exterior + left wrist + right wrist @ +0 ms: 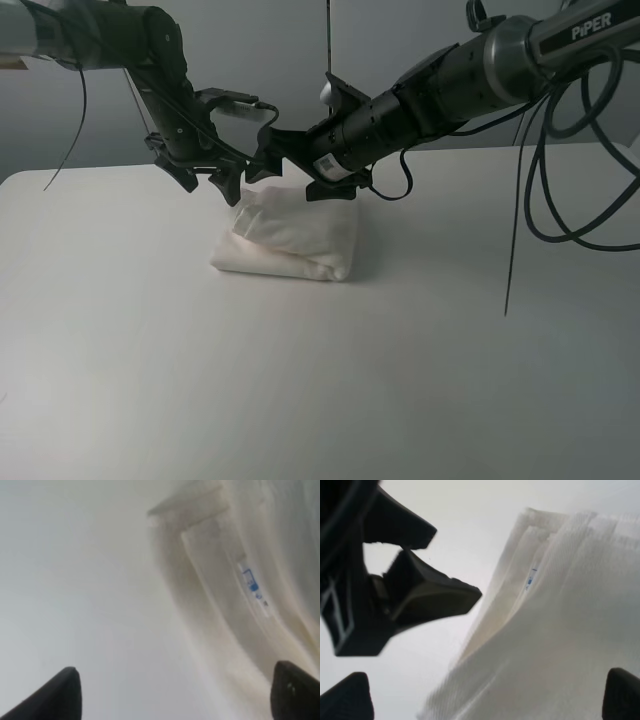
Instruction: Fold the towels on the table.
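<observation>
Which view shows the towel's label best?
The left wrist view: the label is close, its blue print visible. The right wrist view shows it as a small blue mark. The high camera doesn't show it on the towel.

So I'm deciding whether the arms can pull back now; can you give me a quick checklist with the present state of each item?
1. Left gripper open, holding nothing: ok.
2. Right gripper open, free of cloth: ok.
3. White terry cloth towel folded into a compact bundle: ok.
4. Fold neat: not ok, the top layer bulges near the grippers.
5. Towel lying fully on the plain white table: ok.
6. Small blue-printed label tucked away: not ok, it shows at an edge fold.
</observation>
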